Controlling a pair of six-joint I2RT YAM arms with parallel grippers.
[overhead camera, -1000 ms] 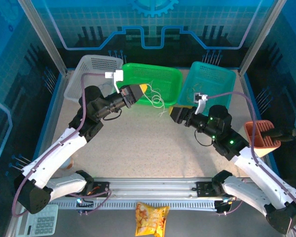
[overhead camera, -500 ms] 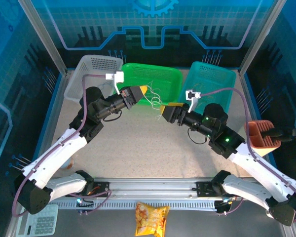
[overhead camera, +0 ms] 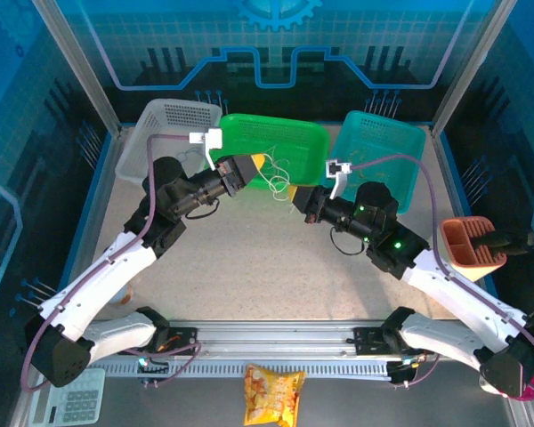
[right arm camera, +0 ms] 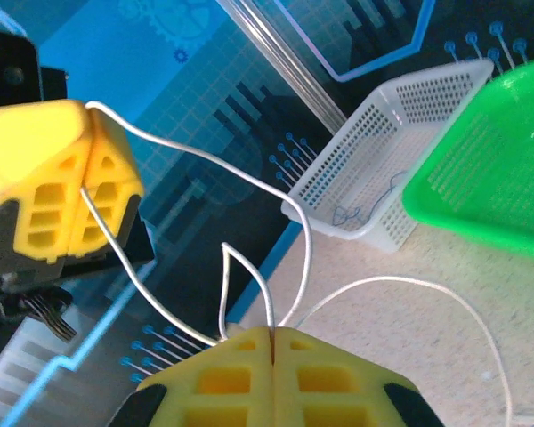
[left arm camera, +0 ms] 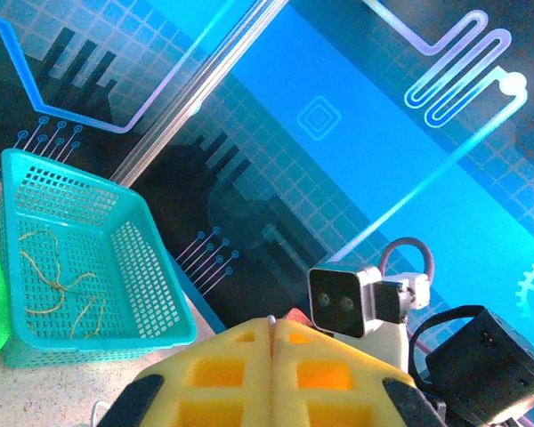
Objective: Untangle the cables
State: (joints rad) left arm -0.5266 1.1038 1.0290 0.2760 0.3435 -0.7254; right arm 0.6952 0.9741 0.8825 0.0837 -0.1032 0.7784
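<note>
White cables [right arm camera: 308, 253] bridge clamped jaws at green basket's [overhead camera: 272, 121] near rim.

The cables [overhead camera: 279, 175] hung before the middle basket [overhead camera: 294, 133].
They ran from the left gripper [overhead camera: 259, 162] to the right gripper [overhead camera: 293, 195] beside it.

Left gripper [overhead camera: 257, 163] and right gripper [overhead camera: 295, 195] nearly meet at the far middle of the table [overhead camera: 249, 267], both closed. Thin pale cables [overhead camera: 279, 174] loop between them, apparently pinched by each. Green basket [overhead camera: 285, 133] sits at twelve o'clock, teal basket [overhead camera: 383, 138] at one, white basket [overhead camera: 173, 116] at eleven.
</note>
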